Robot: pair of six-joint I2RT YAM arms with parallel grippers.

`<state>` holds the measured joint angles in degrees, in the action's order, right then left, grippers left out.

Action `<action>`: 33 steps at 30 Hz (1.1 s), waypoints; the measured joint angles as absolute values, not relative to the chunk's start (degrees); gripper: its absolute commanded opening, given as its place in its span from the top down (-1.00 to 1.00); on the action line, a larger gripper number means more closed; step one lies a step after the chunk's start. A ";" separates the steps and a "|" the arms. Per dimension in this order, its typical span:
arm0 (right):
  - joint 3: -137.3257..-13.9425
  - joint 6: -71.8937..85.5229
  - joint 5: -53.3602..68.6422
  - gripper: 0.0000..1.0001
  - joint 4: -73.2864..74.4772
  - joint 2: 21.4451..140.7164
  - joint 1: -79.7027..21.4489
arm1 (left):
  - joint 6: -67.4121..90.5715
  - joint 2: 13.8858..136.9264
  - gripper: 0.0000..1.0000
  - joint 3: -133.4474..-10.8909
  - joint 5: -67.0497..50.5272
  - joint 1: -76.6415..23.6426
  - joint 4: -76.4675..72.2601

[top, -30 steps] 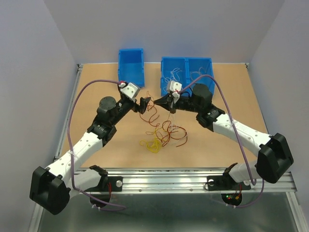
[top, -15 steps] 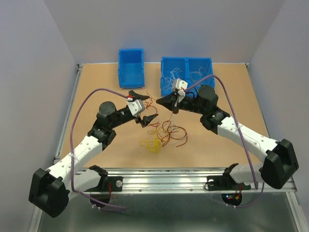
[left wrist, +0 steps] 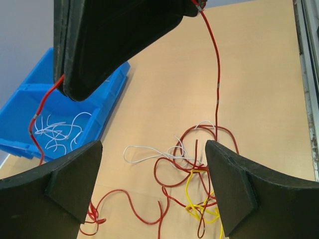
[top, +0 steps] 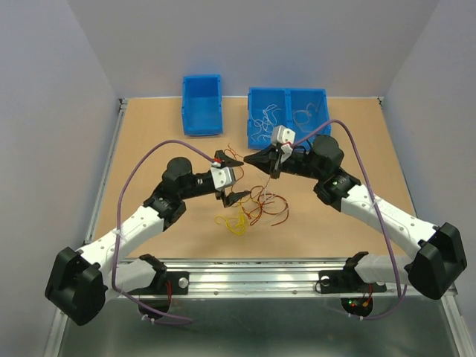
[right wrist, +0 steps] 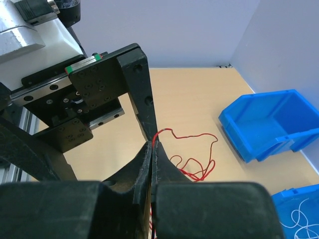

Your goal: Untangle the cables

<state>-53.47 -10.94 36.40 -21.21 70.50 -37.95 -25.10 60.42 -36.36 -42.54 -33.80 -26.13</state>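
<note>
One red cable [left wrist: 218,84] between right fingers [right wrist: 146,163] (clump [top: 256,204] beneath)

tan table [top: 141,119] carries the cables [top: 260,202]; beyond the cables, small blue bin [top: 201,104] leftward, wider blue bin [top: 305,95] rightward.

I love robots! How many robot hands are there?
2. The left hand hangs wide open above the cables in the middle of the table. The right hand, just beyond it, is shut on a red cable running up from them. The hands hide parts of the cables.
</note>
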 measured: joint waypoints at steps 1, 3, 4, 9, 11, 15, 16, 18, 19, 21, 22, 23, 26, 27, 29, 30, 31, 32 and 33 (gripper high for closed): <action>-53.39 -10.96 36.42 0.99 -21.06 70.46 -37.95 | -25.19 60.42 -0.89 -36.36 -42.09 -34.04 -26.09; -53.39 -11.16 36.40 0.99 -21.06 70.41 -37.95 | -25.17 60.34 -0.88 -36.36 -40.21 -34.09 -26.15; -53.39 -11.16 36.40 0.99 -21.06 70.35 -37.95 | -25.08 60.16 -0.88 -36.36 -38.96 -34.09 -26.17; -53.01 -11.16 34.61 0.99 -20.80 69.43 -37.95 | -24.51 57.06 -0.89 -36.34 -33.21 -34.06 -26.87; -53.01 -11.42 34.24 0.99 -19.77 69.14 -37.95 | -23.94 55.18 -0.93 -36.34 -29.82 -34.06 -27.86; -52.99 -12.67 35.24 0.99 -17.87 68.95 -37.95 | -23.75 53.65 -0.94 -36.07 -26.92 -34.02 -30.35; -52.95 -12.84 35.68 0.99 -17.58 68.90 -37.95 | -23.75 53.71 -0.94 -36.01 -26.94 -34.04 -30.61; -52.75 -13.17 36.95 0.99 -17.08 68.60 -37.95 | -23.73 54.37 -0.94 -35.99 -27.24 -34.04 -30.68; -52.64 -13.34 37.85 0.99 -16.86 68.40 -37.95 | -23.73 54.85 -0.94 -35.99 -27.70 -34.04 -30.81; -52.64 -13.56 39.31 0.99 -16.71 68.18 -37.95 | -23.75 56.23 -0.94 -35.99 -28.77 -34.04 -30.72; -52.64 -13.74 40.36 0.99 -16.71 68.05 -37.95 | -23.77 56.66 -0.94 -35.99 -29.15 -34.04 -30.61; -52.64 -13.76 41.06 0.99 -16.71 68.05 -37.95 | -23.92 57.14 -0.94 -35.99 -30.13 -34.04 -30.39; -52.64 -13.76 42.83 0.99 -16.71 68.05 -37.95 | -24.51 57.89 -0.94 -35.99 -33.76 -34.04 -29.50; -52.64 -13.76 43.18 0.99 -16.71 68.05 -37.95 | -24.69 57.98 -0.94 -35.99 -34.74 -34.04 -29.26; -52.64 -13.74 43.62 0.99 -16.75 68.07 -37.95 | -25.30 58.08 -0.94 -35.99 -37.21 -34.04 -28.51; -52.66 -13.72 43.86 0.99 -16.88 68.23 -37.95 | -25.54 58.19 -0.94 -35.99 -38.20 -34.09 -28.23; -52.66 -13.67 44.01 0.99 -17.02 68.45 -37.95 | -25.78 58.37 -0.94 -35.99 -39.20 -34.11 -27.90; -52.66 -13.52 44.18 0.99 -17.21 68.79 -37.95 | -26.15 58.63 -0.94 -35.99 -40.07 -34.22 -27.42; -52.71 -13.47 44.34 0.99 -17.28 69.23 -37.95 | -26.41 58.87 -0.94 -35.99 -40.69 -34.33 -26.96</action>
<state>-52.71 -13.47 44.34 -17.28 69.23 -37.95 -26.41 58.87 -35.99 -40.69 -34.33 -26.96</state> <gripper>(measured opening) 0.023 0.968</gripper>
